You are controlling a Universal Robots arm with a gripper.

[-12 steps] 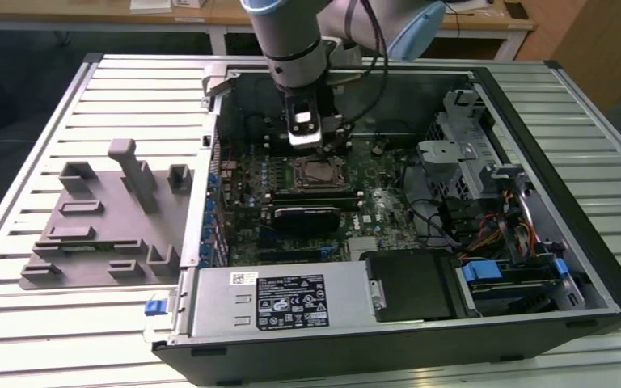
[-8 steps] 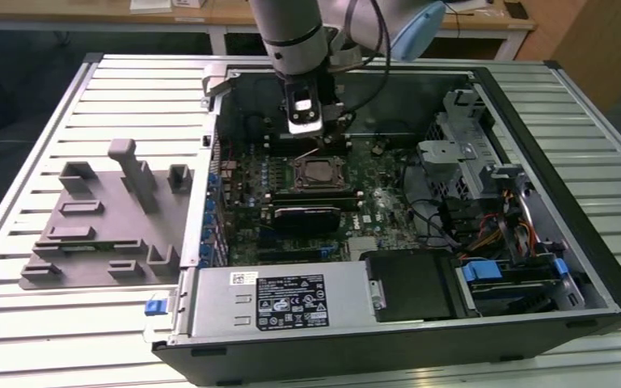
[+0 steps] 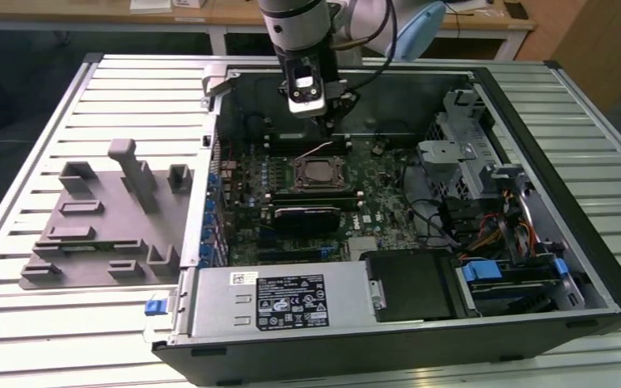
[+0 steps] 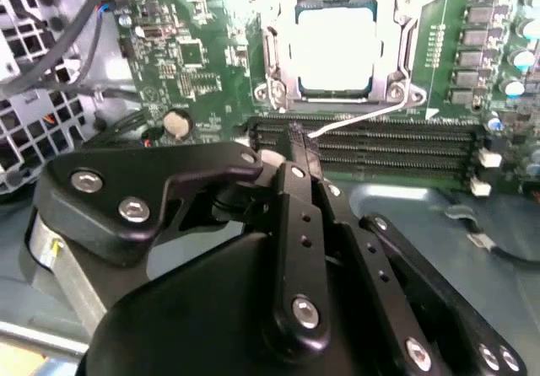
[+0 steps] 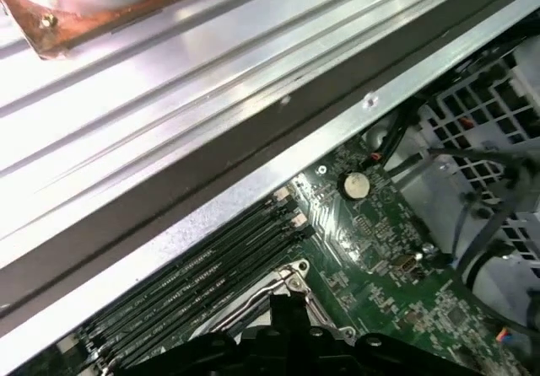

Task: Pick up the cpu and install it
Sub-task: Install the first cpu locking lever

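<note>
Over the open computer case (image 3: 397, 356), in the exterior view, we see the gripper (image 3: 327, 128) hanging above the motherboard (image 3: 251, 182), just beyond the socket (image 3: 317, 172); a grey fixture block (image 3: 100, 218) sits on the slatted table (image 3: 73, 339) at that view's left. In the second wrist view the fingers (image 4: 297, 190) are pinched together on nothing (tips over the memory slots (image 4: 380, 144)), while the cpu (image 4: 337, 43) lies bright inside the socket frame, apart from them. In the first wrist view the gripper's dark tip (image 5: 285, 308) stands beside the socket's corner, near a coin battery (image 5: 354, 184)
</note>
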